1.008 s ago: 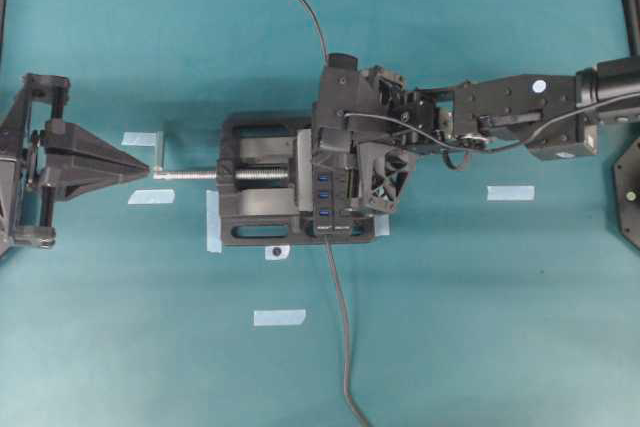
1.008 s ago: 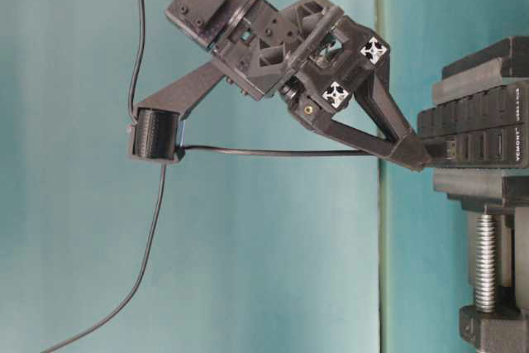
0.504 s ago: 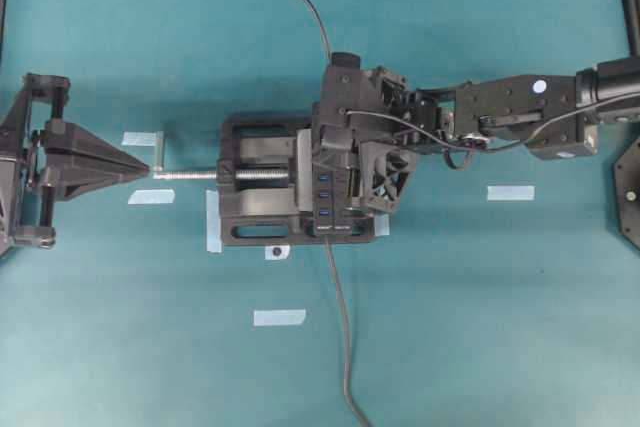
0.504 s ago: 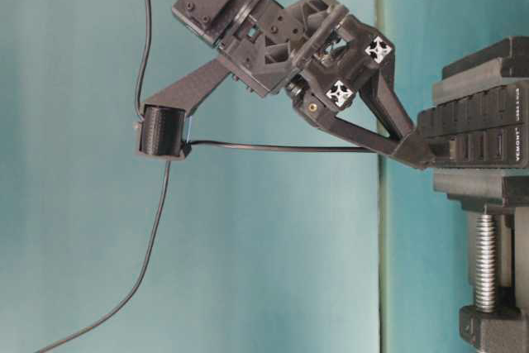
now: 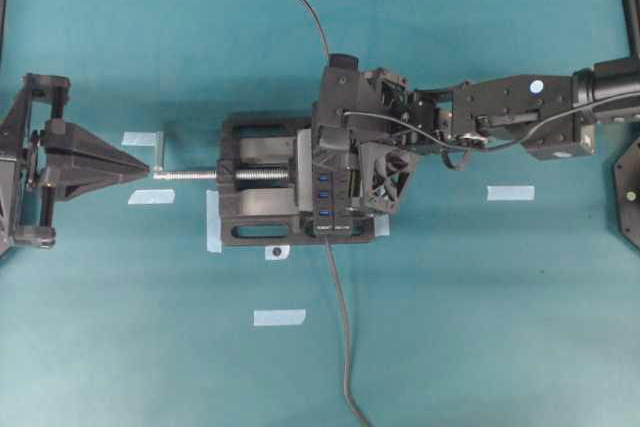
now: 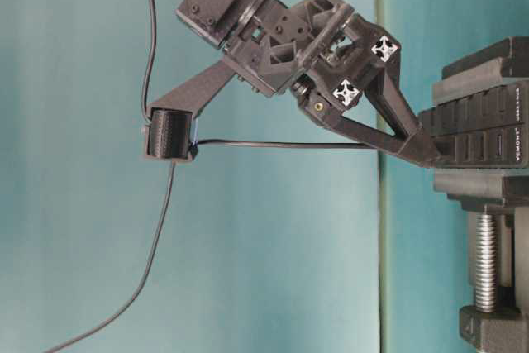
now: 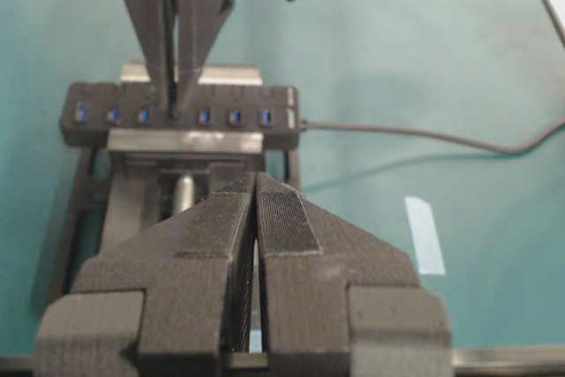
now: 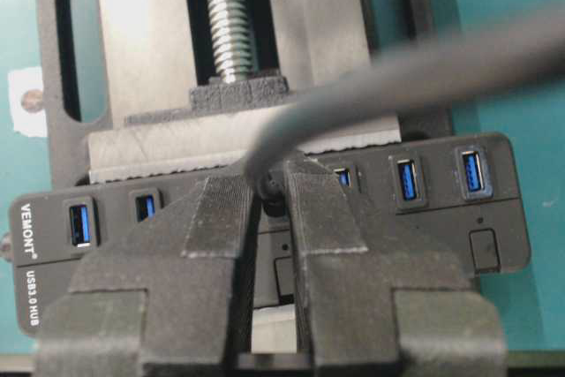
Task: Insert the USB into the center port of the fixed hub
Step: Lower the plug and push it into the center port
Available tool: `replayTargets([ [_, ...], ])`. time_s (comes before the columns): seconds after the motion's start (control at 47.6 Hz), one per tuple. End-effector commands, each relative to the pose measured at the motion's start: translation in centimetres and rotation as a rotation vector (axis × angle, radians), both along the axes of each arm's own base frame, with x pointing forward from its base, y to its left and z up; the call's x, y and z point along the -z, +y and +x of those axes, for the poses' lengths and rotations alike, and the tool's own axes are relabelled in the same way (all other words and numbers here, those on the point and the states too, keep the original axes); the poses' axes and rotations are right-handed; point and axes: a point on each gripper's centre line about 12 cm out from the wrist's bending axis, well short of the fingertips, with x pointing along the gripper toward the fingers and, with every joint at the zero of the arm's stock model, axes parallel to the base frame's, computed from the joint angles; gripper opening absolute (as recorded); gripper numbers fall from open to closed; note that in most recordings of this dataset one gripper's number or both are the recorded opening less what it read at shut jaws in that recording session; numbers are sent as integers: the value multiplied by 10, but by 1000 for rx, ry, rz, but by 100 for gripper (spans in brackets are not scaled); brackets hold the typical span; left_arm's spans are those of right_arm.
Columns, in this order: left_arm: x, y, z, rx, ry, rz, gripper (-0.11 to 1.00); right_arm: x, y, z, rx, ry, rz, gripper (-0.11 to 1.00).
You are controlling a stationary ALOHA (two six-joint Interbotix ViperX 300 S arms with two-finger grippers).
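Teal matting covers the counter (image 5: 480, 327), marked with pale tape strips. At its middle, a black bench vise (image 5: 262, 209) with a silver screw clamps the long black USB hub (image 8: 424, 218), whose blue ports face upward. The right gripper (image 8: 269, 184) is clamped on the small black USB plug (image 8: 269, 190), pressed against the hub at the center port, which is hidden beneath the plug. The left gripper (image 7: 256, 209), pads together and empty, rests well apart at the screw's far end.
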Motion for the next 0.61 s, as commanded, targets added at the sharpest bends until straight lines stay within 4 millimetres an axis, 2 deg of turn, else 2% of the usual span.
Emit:
replayTargets([
  [0.0,-5,0,2,1,-17,1,0,13,5,-6,-6,64,10,9],
  [0.588,-4,0,2,0,-17,0,0,3,5,0,-5,29,8,9],
])
